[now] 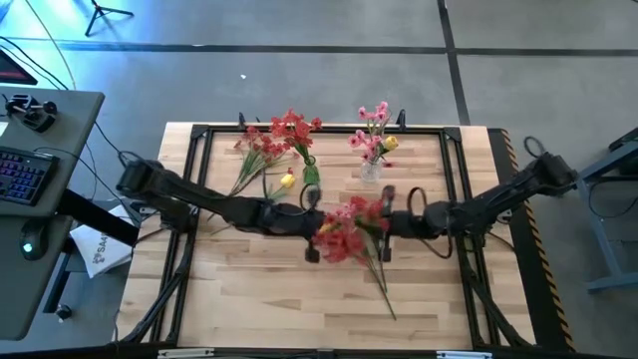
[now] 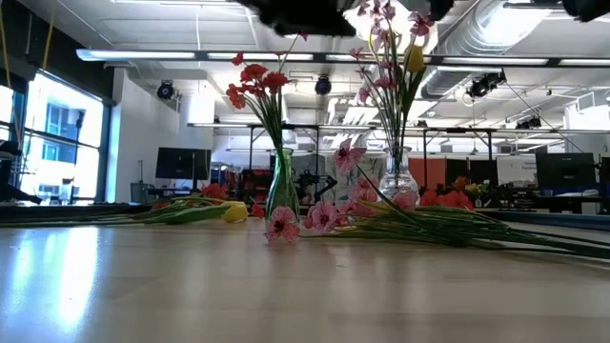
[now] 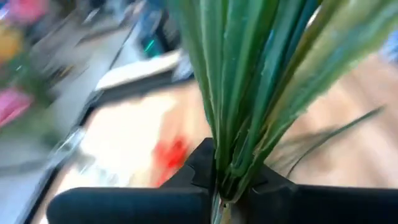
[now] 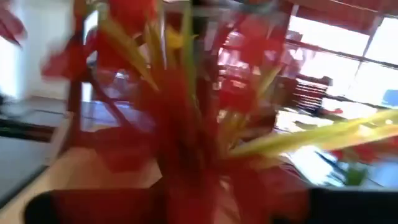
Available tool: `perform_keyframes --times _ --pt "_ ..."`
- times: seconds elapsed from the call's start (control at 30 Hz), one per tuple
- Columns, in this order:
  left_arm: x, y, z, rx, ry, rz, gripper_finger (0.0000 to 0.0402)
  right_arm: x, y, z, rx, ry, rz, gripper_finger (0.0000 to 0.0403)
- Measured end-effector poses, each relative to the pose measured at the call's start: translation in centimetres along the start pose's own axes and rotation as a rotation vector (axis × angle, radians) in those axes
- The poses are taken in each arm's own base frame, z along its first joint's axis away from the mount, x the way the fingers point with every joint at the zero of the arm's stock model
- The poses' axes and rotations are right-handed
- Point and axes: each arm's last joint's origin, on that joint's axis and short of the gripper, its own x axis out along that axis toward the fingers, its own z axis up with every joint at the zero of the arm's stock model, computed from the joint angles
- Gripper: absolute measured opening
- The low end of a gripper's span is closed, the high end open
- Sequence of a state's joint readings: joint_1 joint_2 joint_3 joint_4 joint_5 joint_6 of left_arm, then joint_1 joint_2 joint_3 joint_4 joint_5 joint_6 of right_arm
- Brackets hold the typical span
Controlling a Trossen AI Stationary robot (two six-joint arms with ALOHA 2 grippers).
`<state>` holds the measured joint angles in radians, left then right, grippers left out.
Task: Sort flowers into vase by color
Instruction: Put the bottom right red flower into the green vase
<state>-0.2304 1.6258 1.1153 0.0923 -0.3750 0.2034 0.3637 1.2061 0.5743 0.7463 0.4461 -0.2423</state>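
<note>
A pale wooden butcher-block table (image 1: pixel 249 289) with a black metal frame carried two vases near its far edge: a narrow green glass vase (image 1: pixel 310 172) of red flowers and a clear glass vase (image 1: pixel 370 171) of pink ones. Loose red and yellow sprays (image 1: pixel 261 160) lay by the far-left corner; pink and red sprays (image 1: pixel 349 231) lay mid-table.

Grey concrete floor (image 1: pixel 329 25) all around the pale wooden slatted surface (image 1: pixel 299 299), dark seams crossing it. Off to one side, a grey desk (image 1: pixel 40 189) carries a backlit keyboard (image 1: pixel 22 178). Looking level across, it's an open workshop: white ceiling with long strip lights (image 2: pixel 162 55), silver ductwork (image 2: pixel 496 29), a bright window (image 2: pixel 57 133), dark monitors (image 2: pixel 181 164).
</note>
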Motion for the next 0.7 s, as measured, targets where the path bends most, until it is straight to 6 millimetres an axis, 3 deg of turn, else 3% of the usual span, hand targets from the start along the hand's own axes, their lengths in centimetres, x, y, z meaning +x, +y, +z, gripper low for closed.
perform_keyframes --times 0.13,0.23,0.47,0.7 --pt "-2.2 1.6 -1.3 -0.049 0.125 0.118 0.0005 -1.9 -1.2 1.1 0.01 0.087 -0.153 0.012" --pt "-4.1 3.5 -2.7 -0.121 0.132 0.193 0.0003 -2.8 -1.7 1.0 0.037 0.159 -0.16 0.0156" --pt "-7.9 7.6 -5.2 -0.253 -0.121 0.322 0.0002 -2.2 -0.5 -2.2 0.113 0.353 -0.146 0.0187" --pt "-8.7 11.7 -6.2 -0.311 -0.325 0.279 0.0001 -1.1 1.5 -5.7 0.151 0.488 -0.155 0.0188"
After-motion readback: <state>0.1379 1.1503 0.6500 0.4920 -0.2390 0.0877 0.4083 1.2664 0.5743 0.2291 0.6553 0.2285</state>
